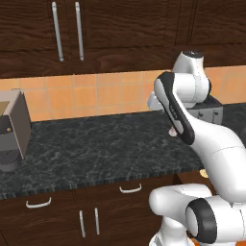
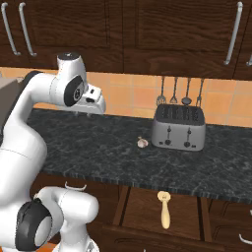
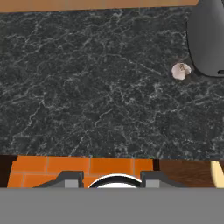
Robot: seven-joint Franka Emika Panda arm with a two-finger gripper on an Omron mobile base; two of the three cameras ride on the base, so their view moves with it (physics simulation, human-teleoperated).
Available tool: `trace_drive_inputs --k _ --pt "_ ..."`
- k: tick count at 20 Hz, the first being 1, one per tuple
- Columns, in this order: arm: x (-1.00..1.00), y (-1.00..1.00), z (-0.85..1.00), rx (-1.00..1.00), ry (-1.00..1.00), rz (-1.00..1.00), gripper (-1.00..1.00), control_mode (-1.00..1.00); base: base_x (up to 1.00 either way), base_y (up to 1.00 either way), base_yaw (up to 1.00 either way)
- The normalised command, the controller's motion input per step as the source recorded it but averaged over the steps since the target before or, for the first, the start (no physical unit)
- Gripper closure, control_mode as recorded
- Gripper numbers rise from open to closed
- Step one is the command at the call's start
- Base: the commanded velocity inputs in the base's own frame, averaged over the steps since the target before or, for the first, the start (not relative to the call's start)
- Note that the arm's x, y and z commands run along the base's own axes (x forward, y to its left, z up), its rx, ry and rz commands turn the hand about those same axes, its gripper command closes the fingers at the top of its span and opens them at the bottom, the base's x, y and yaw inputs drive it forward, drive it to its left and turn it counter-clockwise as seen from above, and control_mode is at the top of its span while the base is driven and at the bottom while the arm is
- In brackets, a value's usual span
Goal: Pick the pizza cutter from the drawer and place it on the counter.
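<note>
While the cutter point(image 2: 165, 209) lies in the open drawer point(image 2: 147, 209), the hand point(image 2: 82, 114) hovers over the counter point(image 2: 98, 142), spread untellable, so reaching is in hand; next, swing down to the handle.

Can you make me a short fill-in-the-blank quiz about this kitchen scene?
1. The pizza cutter lies inside the open ____.
2. The small pale lump sits on the counter just left of the ____.
3. The robot's hand hangs above the ____.
Missing words: drawer; toaster; counter.
</note>
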Motion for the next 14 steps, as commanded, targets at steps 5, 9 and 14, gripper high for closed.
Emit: trace_drive_inputs --k 5,9,14 --pt "-0.67 -0.53 -0.11 0.00 0.00 -0.07 -1.00 -1.00 0.00 0.00 0.00" --pt "-0.74 -0.60 -0.31 -0.02 0.01 -0.09 -1.00 -1.00 0.00 0.00 0.00" --pt "-0.46 -0.70 -0.37 -0.01 0.00 -0.08 -1.00 -1.00 0.00 0.00 0.00"
